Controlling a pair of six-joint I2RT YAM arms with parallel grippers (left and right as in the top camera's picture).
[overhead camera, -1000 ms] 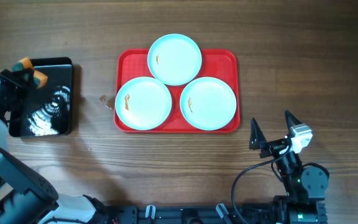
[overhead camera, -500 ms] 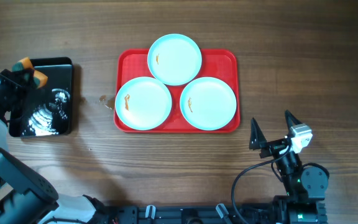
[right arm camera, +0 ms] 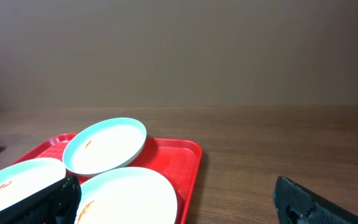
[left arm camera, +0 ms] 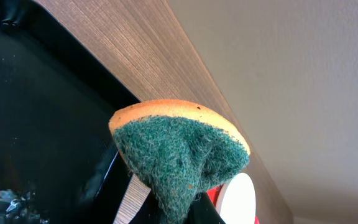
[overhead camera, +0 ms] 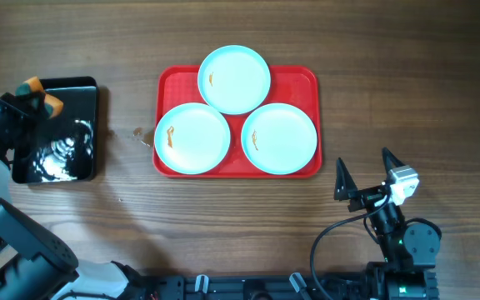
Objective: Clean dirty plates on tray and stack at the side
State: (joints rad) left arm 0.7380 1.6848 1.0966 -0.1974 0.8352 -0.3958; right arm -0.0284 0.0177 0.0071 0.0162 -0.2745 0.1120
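Note:
Three pale turquoise plates lie on the red tray (overhead camera: 307,79): one at the back (overhead camera: 234,79), one front left (overhead camera: 192,137), one front right (overhead camera: 279,137). Each bears a small orange-brown smear near its left side. My left gripper (overhead camera: 33,102) hovers at the far left over a black tray, shut on an orange sponge with a green scouring face (left arm camera: 179,155). My right gripper (overhead camera: 363,162) stands open near the table's front right, apart from the tray, with nothing between its fingers. In the right wrist view the nearest plate (right arm camera: 126,196) lies just ahead of it.
The glossy black tray (overhead camera: 73,87) at the left edge holds a film of water. A small mark (overhead camera: 137,132) sits on the wooden table between the two trays.
Only the wet glints on the black tray have shifted. Both arms and all plates stay where they were.

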